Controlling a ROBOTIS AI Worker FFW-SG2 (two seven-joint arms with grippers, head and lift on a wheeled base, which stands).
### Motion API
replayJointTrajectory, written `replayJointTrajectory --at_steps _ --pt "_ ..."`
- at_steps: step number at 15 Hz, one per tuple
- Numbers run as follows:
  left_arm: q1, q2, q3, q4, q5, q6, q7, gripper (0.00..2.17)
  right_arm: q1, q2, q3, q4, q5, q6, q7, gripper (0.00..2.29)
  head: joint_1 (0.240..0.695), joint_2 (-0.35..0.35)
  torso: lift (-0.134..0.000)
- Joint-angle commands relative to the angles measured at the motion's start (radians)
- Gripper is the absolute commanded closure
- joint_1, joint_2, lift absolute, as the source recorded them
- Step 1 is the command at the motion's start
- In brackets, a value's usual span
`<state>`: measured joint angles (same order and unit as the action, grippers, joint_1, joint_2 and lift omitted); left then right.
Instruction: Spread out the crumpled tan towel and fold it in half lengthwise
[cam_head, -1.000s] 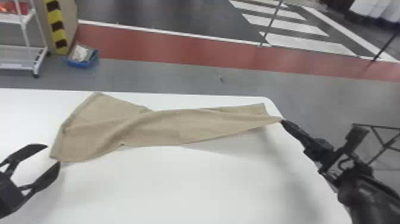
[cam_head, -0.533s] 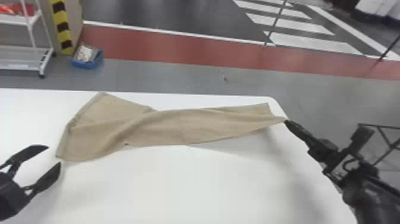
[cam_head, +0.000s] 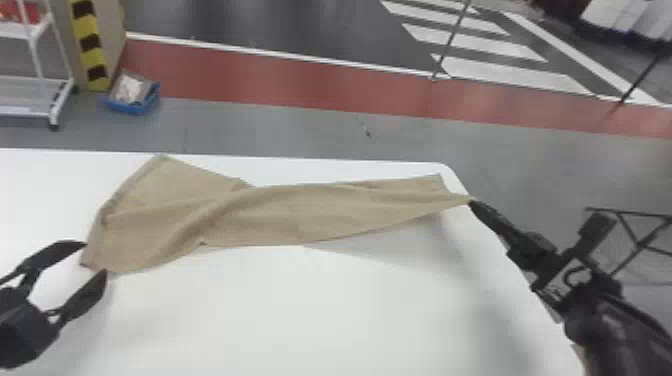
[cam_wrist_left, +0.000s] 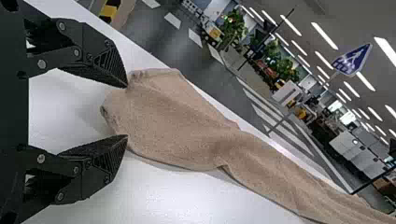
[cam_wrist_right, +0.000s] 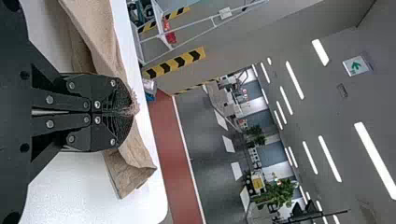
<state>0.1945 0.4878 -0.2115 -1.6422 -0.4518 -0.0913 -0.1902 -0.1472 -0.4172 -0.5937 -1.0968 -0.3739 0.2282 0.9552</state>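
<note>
Black two-fingered right gripper (cam_head: 472, 202) clamped on twisted tan cloth towel (cam_head: 260, 215), near far right corner of white table (cam_head: 300, 310). Matching left gripper (cam_head: 95, 258) open at the towel's left end. Towel lies along the far edge.

Towel (cam_head: 260, 215): tan, plain, one even tone with slightly darker shading along its creases. Surface (cam_head: 300, 310): plain white. Left pincer (cam_head: 96, 259) and right pincer (cam_head: 471, 201): both black. Floor (cam_head: 400, 150): grey, crossed by a red strip (cam_head: 280, 77) with a white line along it; beyond, white bars (cam_head: 510, 72) on dark grey. Post (cam_head: 90, 47): yellow and black bands. Tray (cam_head: 132, 107): blue. Rack (cam_head: 35, 52): white. Hanging sign (cam_wrist_left: 352, 59): blue and white. Wall sign (cam_wrist_right: 356, 66): white, green arrow.
</note>
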Motion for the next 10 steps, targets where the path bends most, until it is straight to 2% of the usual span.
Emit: replayJointTrajectory --at_steps 1,2,5,6,8,10 --pt "-0.012 -0.003 -0.006 0.016 -0.004 0.002 0.0 0.81 0.0 0.0 0.0 0.0 -0.003 0.004 0.001 1.51 0.695 -0.331 -0.124" --pt "-0.012 -0.003 -0.005 0.016 -0.005 0.005 0.0 1.0 0.0 -0.003 0.0 0.0 -0.007 0.004 0.001 1.51 0.695 -0.331 -0.124" --pt "-0.015 0.006 0.0 0.016 -0.01 0.017 -0.002 1.0 0.001 -0.005 -0.006 0.0 -0.016 0.02 0.005 1.51 0.695 -0.329 -0.124" --pt "-0.012 0.009 0.003 0.015 -0.008 0.017 -0.002 0.98 0.001 -0.005 -0.006 0.0 -0.016 0.02 0.005 1.51 0.695 -0.327 -0.124" --pt "-0.004 0.014 0.009 0.005 -0.005 0.008 -0.009 0.68 0.003 -0.005 -0.006 0.0 -0.016 0.02 0.005 1.51 0.695 -0.322 -0.124" --pt "0.006 0.018 0.015 0.002 -0.005 0.008 -0.012 0.68 0.001 -0.005 -0.006 0.0 -0.016 0.02 0.005 1.51 0.695 -0.321 -0.124"
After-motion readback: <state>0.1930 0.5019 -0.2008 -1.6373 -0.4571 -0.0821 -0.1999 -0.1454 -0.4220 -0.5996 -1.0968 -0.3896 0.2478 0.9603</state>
